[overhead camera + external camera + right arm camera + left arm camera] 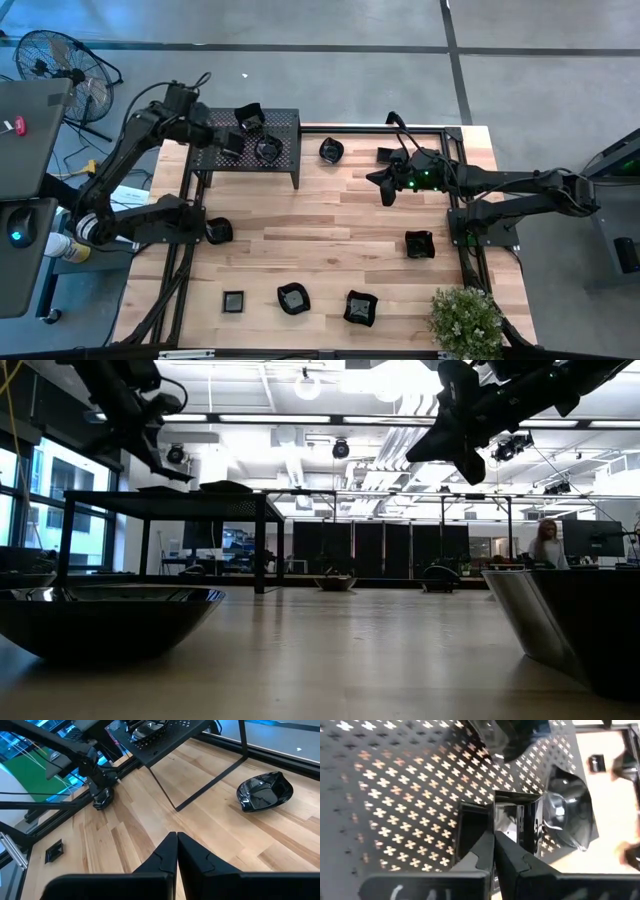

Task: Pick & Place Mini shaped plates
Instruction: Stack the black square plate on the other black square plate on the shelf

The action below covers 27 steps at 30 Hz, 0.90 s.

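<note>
One camera hangs overhead, looking straight down on the whole wooden table [330, 235], both arms and the floor around it. Another sits at tabletop level, looking flat across the boards into the room, with a dish [105, 615] close up at its left. The left wrist camera is pressed close above the perforated rack [410, 790]. The right wrist camera looks across the table from higher up, and catches that same rack [165, 737], which the overhead view shows at the far left [250, 145].
</note>
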Motion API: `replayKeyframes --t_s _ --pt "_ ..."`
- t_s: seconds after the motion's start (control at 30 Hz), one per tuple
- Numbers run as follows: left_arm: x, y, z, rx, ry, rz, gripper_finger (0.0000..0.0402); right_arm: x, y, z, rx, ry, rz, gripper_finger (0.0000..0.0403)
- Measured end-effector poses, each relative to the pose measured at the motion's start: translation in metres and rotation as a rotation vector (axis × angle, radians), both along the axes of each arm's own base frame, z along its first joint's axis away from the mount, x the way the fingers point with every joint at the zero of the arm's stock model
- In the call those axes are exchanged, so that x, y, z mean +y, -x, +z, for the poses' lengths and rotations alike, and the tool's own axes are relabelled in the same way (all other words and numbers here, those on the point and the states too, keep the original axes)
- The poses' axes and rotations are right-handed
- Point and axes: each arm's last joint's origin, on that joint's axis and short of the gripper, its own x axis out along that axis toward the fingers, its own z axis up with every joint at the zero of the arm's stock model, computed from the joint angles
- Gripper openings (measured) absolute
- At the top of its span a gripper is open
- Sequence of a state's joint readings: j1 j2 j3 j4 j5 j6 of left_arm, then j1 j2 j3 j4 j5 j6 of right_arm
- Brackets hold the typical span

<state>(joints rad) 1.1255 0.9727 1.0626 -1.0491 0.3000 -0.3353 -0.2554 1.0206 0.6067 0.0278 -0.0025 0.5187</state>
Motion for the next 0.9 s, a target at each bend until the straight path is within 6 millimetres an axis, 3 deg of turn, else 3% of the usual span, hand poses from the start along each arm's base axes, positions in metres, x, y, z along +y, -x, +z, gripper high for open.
replayKeyframes --t_s 0.4,0.73,0.9 --pt "0.0101 -0.0040 -0.0107 0.081 0.038 -0.041 0.0008 0.0000 0.0000 0.0001 -0.001 0.000 0.000 0.0007" --pt "0.0096 -0.0038 -0.0107 0.089 0.032 -0.050 0.0082 0.0000 0.0000 0.0001 0.000 0.000 0.001 0.0007" --pt "0.0096 -0.0062 -0.0086 0.026 0.024 -0.105 0.0086 0.0000 0.0000 0.0000 0.000 -0.001 0.001 0.0007"
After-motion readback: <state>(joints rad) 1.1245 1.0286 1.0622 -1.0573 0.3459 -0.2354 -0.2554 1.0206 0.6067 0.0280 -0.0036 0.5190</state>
